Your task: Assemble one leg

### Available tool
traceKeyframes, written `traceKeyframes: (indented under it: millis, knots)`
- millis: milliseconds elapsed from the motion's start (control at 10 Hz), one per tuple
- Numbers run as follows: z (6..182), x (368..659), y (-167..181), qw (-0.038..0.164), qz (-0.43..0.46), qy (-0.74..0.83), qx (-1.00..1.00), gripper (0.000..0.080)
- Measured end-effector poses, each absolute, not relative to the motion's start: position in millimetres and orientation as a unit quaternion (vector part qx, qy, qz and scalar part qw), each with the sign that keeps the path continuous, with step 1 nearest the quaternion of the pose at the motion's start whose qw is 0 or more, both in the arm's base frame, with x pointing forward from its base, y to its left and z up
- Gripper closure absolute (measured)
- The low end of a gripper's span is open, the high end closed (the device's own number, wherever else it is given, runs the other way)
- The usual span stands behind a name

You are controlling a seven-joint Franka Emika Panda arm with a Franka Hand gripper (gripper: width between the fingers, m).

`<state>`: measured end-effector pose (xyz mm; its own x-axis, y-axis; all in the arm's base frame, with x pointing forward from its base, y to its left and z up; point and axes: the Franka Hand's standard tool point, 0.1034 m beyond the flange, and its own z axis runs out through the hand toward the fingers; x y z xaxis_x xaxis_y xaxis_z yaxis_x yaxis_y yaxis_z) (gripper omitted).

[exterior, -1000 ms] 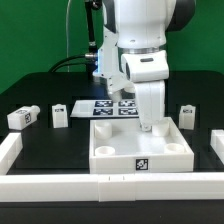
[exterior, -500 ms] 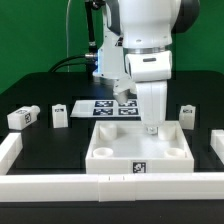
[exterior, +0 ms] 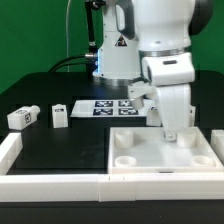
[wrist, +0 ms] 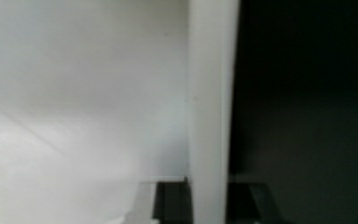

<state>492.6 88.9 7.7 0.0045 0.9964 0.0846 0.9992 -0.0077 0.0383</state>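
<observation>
My gripper (exterior: 172, 131) is shut on the back wall of the large white square tray-like piece (exterior: 126, 136), near its corner on the exterior view's right. In the wrist view the thin white wall (wrist: 211, 90) runs between the two dark fingers (wrist: 172, 203), with my gripper (wrist: 211, 203) closed on it. Two legs, small white blocks with tags, lie on the black table at the exterior view's left: one (exterior: 22, 117) near the edge, one (exterior: 60, 114) further in. Neither is near the gripper.
The marker board (exterior: 110, 106) lies behind the tray piece. A low white rail (exterior: 60, 186) runs along the front of the table, and a white block (exterior: 8, 148) stands at its left end. The arm's body hides what lies behind it.
The gripper has moved toward the exterior view's right, and the tray piece has slid that way with it. The leg seen earlier at the right is now hidden behind the gripper.
</observation>
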Motion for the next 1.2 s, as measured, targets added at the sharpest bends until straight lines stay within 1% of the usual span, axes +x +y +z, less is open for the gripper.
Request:
traceKeyframes:
  millis: [100, 500, 600, 700, 800, 900, 1000, 1100, 1200]
  knots:
    - [7.7, 492.6, 95.3, 0.019, -0.039, -0.703, -0.710, 0.0738]
    - [7.5, 492.8, 94.6, 0.020, -0.035, -0.703, -0.710, 0.0735]
    - [7.4, 492.7, 94.4, 0.020, -0.035, -0.703, -0.710, 0.0524]
    - [7.3, 492.7, 94.3, 0.020, -0.035, -0.703, -0.710, 0.0524]
    - [7.3, 492.7, 94.2, 0.020, -0.035, -0.703, -0.710, 0.0341]
    - [7.2, 492.7, 94.1, 0.020, -0.035, -0.703, -0.711, 0.0220]
    - [7.2, 492.6, 94.0, 0.020, -0.035, -0.702, -0.711, 0.0220]
    - [7.2, 492.6, 94.0, 0.020, -0.035, -0.702, -0.711, 0.0162]
    - [7.1, 492.6, 94.0, 0.020, -0.035, -0.702, -0.711, 0.0153]
